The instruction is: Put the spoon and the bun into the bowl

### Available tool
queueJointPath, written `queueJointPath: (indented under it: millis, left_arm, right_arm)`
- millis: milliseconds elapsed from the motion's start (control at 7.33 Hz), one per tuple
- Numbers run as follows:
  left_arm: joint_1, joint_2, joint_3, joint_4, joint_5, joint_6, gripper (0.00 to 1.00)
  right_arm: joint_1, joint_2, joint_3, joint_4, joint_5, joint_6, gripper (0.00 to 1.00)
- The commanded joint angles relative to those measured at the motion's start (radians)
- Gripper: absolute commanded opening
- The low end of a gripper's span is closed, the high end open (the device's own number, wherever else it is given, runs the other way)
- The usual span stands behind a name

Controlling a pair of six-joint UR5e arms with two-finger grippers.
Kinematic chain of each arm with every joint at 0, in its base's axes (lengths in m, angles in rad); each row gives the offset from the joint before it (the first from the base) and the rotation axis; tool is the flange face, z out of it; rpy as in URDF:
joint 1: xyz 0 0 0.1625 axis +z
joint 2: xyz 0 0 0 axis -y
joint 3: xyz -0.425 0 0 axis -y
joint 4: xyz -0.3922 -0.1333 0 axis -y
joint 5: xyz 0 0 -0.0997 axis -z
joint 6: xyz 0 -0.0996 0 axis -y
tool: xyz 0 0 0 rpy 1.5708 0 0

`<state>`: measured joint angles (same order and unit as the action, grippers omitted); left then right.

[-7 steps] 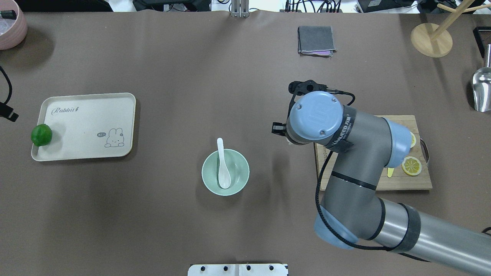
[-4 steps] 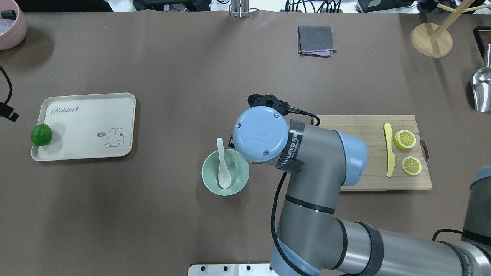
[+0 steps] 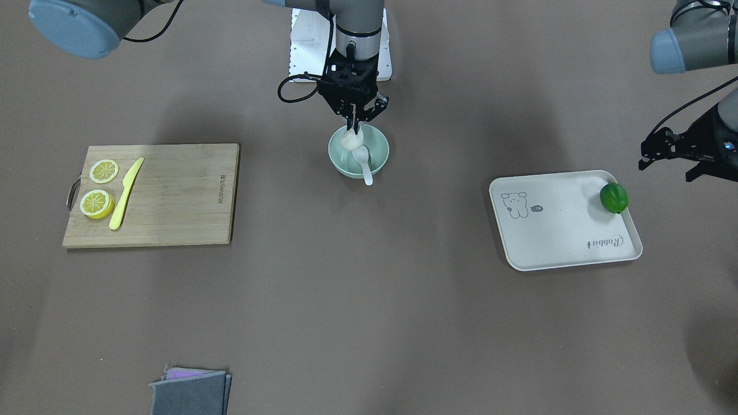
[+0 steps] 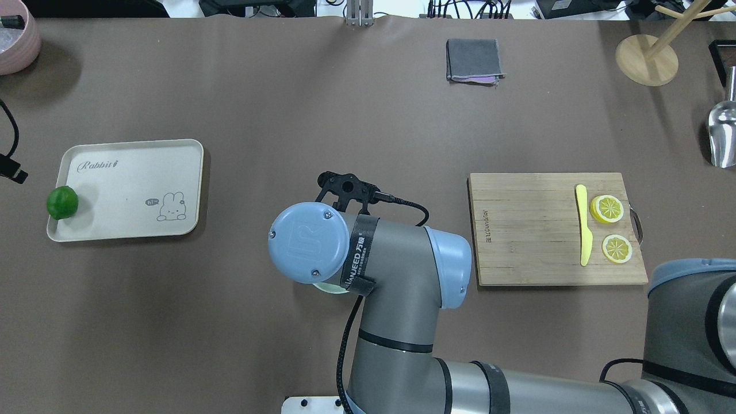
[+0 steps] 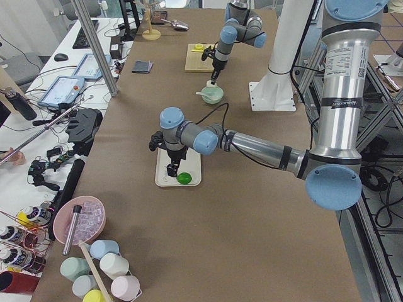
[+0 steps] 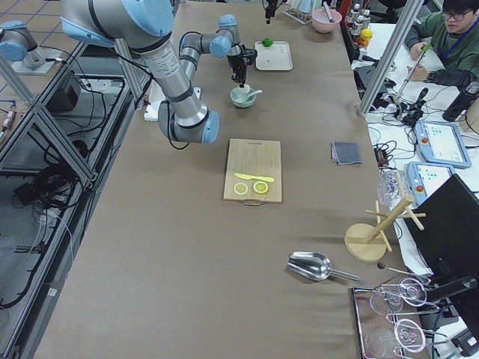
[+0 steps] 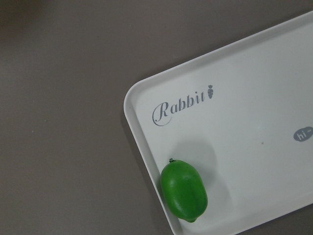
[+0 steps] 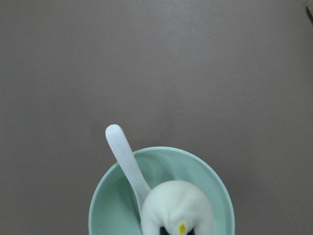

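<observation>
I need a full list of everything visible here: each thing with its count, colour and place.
bowl: 1, pale green, table middle
spoon: 1, white, in the bowl
bun: 1, white, held over the bowl
tray: 1, cream, robot's left side
lime: 1, green, on the tray
cutting board: 1, wooden, robot's right side
lemon slices: 2, yellow, on the board
knife: 1, yellow, beside the slices
cloth: 1, grey, far edge
stand: 1, wooden, far right corner
scoop: 1, silver, right edge
pink bowl: 1, pink, far left corner
right gripper: 1, black, jaws shut on the bun
left gripper: 1, black, jaws open, near the lime
</observation>
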<state>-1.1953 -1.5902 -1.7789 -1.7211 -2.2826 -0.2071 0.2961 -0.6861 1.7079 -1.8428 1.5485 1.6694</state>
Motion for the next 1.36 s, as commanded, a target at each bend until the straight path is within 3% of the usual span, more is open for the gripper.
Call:
queueJointPath:
  millis: [0,273,545,818,955,1091,1227]
  left_arm:
    - [0.002,-0.001,0.003,0.0,0.0,0.0,0.99]
    - [0.002,0.001,-0.004,0.002,0.0,0.003,0.99]
    - [0.002,0.001,0.007,0.011,-0.002,0.0,0.99]
    - [-0.019,0.047,0.039,0.012,-0.047,0.0,0.99]
    - [-0.129,0.07,0.041,0.023,-0.139,0.003,0.99]
    - [-0.186,0.07,0.033,0.058,-0.206,0.011,0.99]
    - [-0.222,0.105,0.039,0.064,-0.204,0.085,0.99]
  right_arm:
    - [-0.014,-0.003,-0.01,0.002,-0.014,-0.011,0.99]
    - [-0.015,0.005,0.011,-0.001,-0.022,-0.028,1.0]
    - [0.03,-0.01,0.121,-0.088,0.005,-0.135,1.0]
    - [0.162,-0.161,0.256,-0.092,0.117,-0.351,1.0]
    - [0.261,-0.256,0.31,-0.088,0.189,-0.499,1.0]
    - [0.349,-0.332,0.337,-0.082,0.256,-0.651,1.0]
    - [0.456,-0.386,0.338,-0.082,0.345,-0.762,1.0]
